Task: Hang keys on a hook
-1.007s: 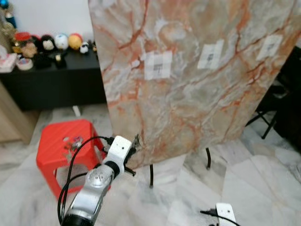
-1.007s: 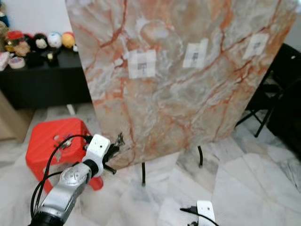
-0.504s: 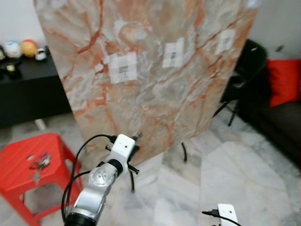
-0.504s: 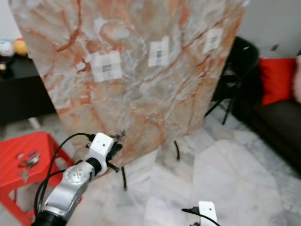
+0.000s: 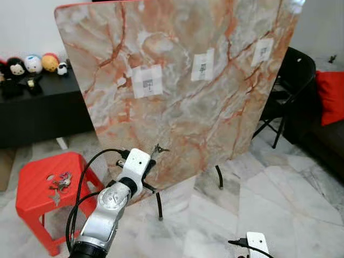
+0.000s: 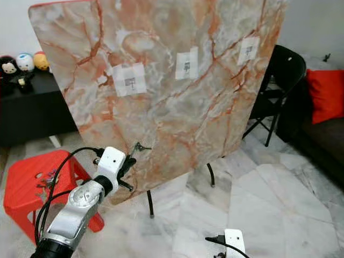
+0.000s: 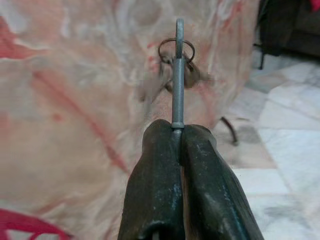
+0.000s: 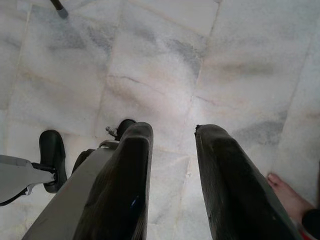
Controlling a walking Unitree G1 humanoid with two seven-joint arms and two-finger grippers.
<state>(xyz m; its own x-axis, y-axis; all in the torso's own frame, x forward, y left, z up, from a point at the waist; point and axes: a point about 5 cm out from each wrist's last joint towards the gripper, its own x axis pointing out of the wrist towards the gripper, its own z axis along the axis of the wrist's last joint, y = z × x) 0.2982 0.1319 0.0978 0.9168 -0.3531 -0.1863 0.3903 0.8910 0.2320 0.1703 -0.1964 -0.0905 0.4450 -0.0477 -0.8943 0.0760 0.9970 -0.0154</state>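
Note:
My left gripper (image 5: 151,157) is shut on the shaft of a grey key, held out in front of the lower part of a tilted marble-patterned board (image 5: 226,113). The keys (image 5: 159,149) stick out past the fingertips; in the left wrist view the key ring (image 7: 176,47) hangs at the key's far end, close to the board. Three white patches on the board each carry a small hook: left (image 5: 147,81), middle (image 5: 202,64), right (image 5: 263,49). All three sit well above the gripper. My right gripper (image 8: 172,132) hangs open over the floor.
A red stool (image 5: 32,196) at the left holds another bunch of keys (image 5: 60,181). Behind it stands a black cabinet (image 5: 37,107) with toys on top. A black folding chair (image 5: 293,70) and a red cushion (image 5: 333,97) are at the right. A person's foot (image 8: 287,200) is near my right gripper.
The whole picture has swung sideways and back, so the camera moved. My left gripper keeps the keys near the board's lower part.

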